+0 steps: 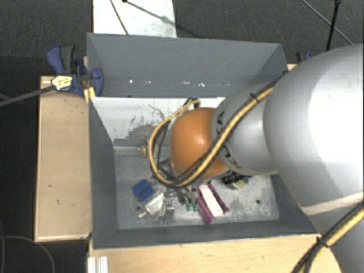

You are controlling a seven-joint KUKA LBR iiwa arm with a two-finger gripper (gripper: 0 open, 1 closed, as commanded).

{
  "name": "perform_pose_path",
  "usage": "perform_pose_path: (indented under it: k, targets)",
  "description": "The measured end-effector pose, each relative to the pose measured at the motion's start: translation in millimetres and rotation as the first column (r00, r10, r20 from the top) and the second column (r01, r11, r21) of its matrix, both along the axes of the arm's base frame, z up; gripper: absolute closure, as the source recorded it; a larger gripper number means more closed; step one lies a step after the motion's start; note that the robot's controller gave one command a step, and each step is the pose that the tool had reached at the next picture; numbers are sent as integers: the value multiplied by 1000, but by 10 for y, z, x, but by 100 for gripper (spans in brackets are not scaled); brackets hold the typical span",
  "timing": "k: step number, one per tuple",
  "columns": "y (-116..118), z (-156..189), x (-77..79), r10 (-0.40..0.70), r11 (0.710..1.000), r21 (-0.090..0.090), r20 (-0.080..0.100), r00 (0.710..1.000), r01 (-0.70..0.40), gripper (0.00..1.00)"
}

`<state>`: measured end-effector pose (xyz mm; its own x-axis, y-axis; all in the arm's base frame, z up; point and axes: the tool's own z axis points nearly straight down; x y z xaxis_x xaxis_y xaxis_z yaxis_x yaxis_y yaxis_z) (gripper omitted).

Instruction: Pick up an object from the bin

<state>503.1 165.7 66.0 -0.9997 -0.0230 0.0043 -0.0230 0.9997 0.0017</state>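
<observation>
End effector (172, 199) low on the bin (105, 169) floor, near the front wall; open or closed, cannot tell. Blue piece (142, 189) and whitish scrap (152, 205) lie just beside it toward the left wall, purple-white block (210, 202) toward the right. Best to centre on one item, clear of its neighbours, before closing.

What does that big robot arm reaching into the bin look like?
The arm is thick, smooth and silver-grey, with rounded, tube-like segments. At its wrist sits a glossy orange cover shaped like a dome. Yellow and black cables run along the arm and loop loosely round the cover.
</observation>
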Motion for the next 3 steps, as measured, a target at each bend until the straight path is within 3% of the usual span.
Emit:
perform_pose_path:
  k: [1,2,3]
  targets:
    - [-31,41,17,-9,1000,-1,5,1000,9,100]
    - [-14,1795,383,-29,1000,3,16,999,29,100]
    - [-144,1732,308,184,983,-2,4,983,-184,100]
